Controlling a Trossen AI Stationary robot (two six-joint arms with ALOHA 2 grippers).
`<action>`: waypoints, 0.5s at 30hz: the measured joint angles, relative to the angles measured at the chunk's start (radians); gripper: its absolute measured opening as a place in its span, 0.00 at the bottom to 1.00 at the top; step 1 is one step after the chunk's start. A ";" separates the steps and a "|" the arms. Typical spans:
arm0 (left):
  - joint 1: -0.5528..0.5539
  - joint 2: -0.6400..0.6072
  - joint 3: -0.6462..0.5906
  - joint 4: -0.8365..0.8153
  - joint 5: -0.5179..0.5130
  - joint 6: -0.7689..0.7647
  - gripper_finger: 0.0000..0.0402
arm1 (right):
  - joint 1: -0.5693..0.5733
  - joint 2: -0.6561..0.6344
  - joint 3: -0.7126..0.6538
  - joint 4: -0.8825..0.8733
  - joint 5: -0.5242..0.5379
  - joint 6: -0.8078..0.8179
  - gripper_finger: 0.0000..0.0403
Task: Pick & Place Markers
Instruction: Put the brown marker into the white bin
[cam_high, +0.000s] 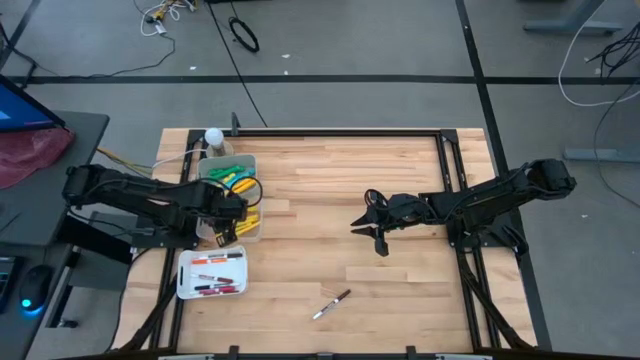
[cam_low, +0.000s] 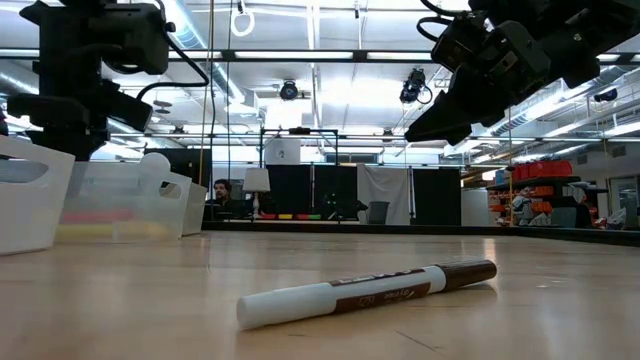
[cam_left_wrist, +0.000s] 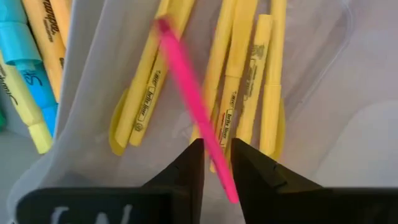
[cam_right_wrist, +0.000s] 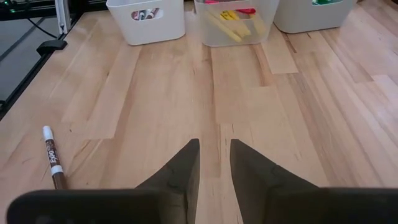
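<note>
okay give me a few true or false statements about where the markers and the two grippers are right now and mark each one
1. A pink marker sits between the left gripper fingers, above a bin of yellow markers. True.
2. The right gripper holds a marker. False: nothing is between its fingers.
3. A brown-capped white marker lies loose on the table. True.
4. The white tray holds nothing. False: several markers lie in it.
</note>
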 joint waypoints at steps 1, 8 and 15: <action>0.000 0.000 0.000 0.001 0.000 0.000 0.22 | 0.000 0.000 0.000 0.000 0.000 0.000 0.22; 0.000 0.000 0.052 -0.047 0.001 -0.004 0.34 | 0.001 0.002 0.000 0.015 -0.001 0.005 0.22; -0.017 -0.003 0.231 -0.063 -0.038 -0.091 0.38 | 0.050 0.100 0.000 0.097 -0.122 -0.080 0.23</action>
